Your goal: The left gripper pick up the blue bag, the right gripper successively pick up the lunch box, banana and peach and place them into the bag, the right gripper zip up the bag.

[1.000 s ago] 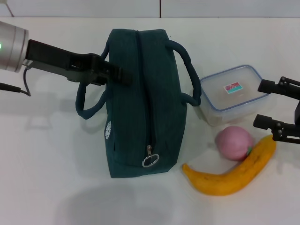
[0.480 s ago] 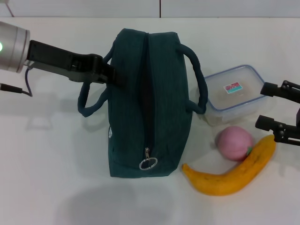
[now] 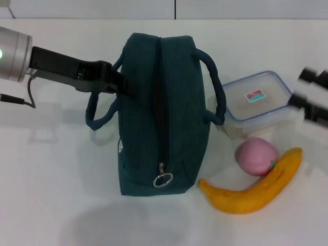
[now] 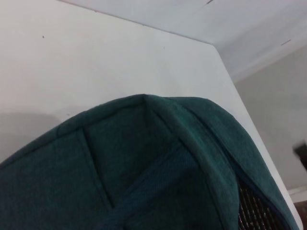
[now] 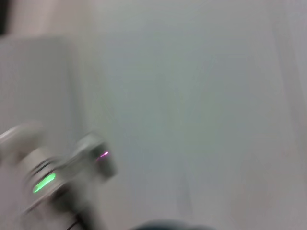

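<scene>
A: Left gripper [image 3: 122, 84] state?
B: Jaws at the bag's [image 3: 164, 113] left upper side, by the handle [image 3: 100, 115]. Tips are hidden against the fabric, so I can't tell if they're clamped. Bag stands on the tabletop [image 3: 51, 169], zipper pull [image 3: 163, 179] at the near end.
A: Right gripper [image 3: 312, 97]?
B: At the right edge, just past the box [image 3: 254, 102]. Blurred, jaws apart, holding nothing. Peach [image 3: 255, 157] touches the banana [image 3: 253, 184], both in front of the box.
</scene>
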{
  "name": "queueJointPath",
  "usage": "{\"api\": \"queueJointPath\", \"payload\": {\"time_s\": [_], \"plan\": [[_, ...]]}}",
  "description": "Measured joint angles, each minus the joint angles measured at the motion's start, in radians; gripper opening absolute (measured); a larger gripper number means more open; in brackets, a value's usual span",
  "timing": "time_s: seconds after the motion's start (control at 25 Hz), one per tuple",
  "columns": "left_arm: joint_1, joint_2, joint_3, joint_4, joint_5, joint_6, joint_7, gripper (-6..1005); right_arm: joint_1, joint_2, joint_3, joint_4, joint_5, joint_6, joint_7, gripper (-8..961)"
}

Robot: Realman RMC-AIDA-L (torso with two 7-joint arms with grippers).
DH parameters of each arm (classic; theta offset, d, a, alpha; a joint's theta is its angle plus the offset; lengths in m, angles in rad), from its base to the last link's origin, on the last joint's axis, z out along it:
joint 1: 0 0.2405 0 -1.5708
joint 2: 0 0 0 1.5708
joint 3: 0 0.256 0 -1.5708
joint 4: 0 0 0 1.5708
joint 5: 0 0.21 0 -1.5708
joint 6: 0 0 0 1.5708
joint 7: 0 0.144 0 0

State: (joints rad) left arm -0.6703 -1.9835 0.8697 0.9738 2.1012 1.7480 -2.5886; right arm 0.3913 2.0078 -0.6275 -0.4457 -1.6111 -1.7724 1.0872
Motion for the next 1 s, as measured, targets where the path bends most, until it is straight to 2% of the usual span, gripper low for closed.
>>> {"api": "queueJointPath", "payload": {"time_s": [0.24, 0.48, 0.72, 1.0], "plan": [[-0.006, -0.001, 0.000, -0.023, -0.001, -0.001, 0.004, 76, 0.008, 0.004, 0.150, 0.274, 0.250, 0.131, 0.015, 666], [-0.007, -0.006, 0.000, -0.023, -0.001, -0.010, 0.012, 76, 0.002, 0.008, 0.184, 0.464, 0.443, 0.276, 0.034, 660], [-0.008, -0.015, 0.000, -0.023, -0.001, -0.020, 0.031, 71, 0.042, 0.016, 0.173, 0.531, 0.443, 0.476, 0.145, 655], [-0.010, -0.022, 0.001, -0.023, -0.001, -0.020, 0.057, 69, 0.107, 0.020, 0.173, 0.576, 0.377, 0.541, 0.176, 648]]}}
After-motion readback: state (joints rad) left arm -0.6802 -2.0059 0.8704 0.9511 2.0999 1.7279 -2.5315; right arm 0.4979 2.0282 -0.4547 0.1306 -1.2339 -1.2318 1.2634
